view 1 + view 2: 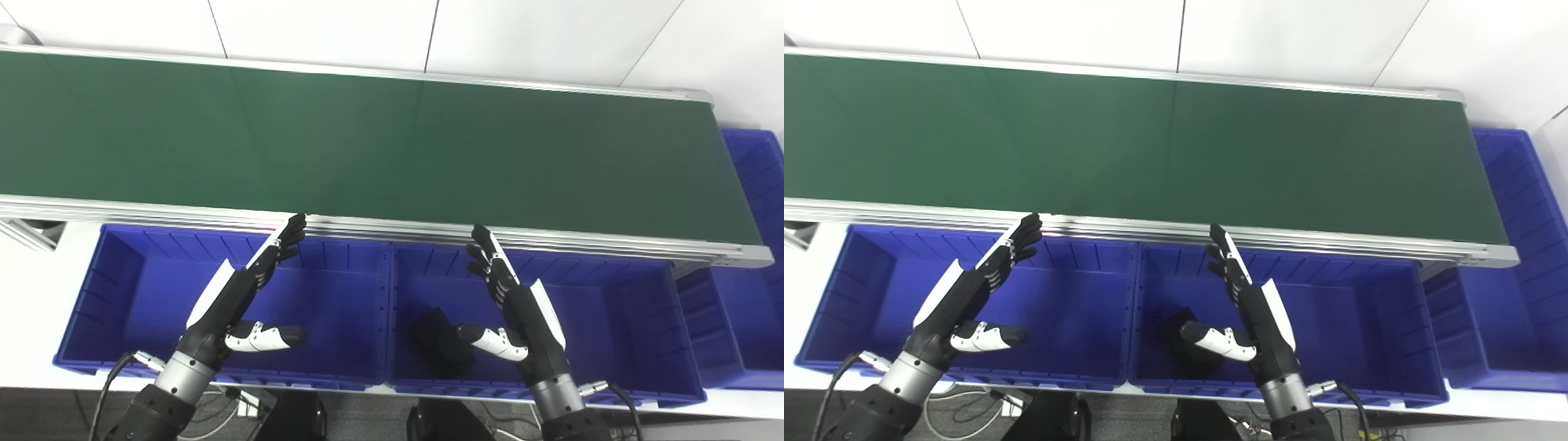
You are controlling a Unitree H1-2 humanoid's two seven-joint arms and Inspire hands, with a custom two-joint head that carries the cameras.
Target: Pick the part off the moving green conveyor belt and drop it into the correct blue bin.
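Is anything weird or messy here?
Nothing looks spilled or broken. The green belt has no part on it. Both hands, left and right, wait open over the blue bins. A dark thing lies in the middle bin.

I see a dark blocky part [436, 340] lying on the floor of the middle blue bin [612, 318], the green conveyor belt [367, 141] beside it.

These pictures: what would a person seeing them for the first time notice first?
The long green conveyor belt crosses the whole upper scene, with no part visible on it. Below it, the left hand and the right hand hover open over two blue bins, palms facing each other. A dark part lies in the middle bin, beside the right hand's thumb.
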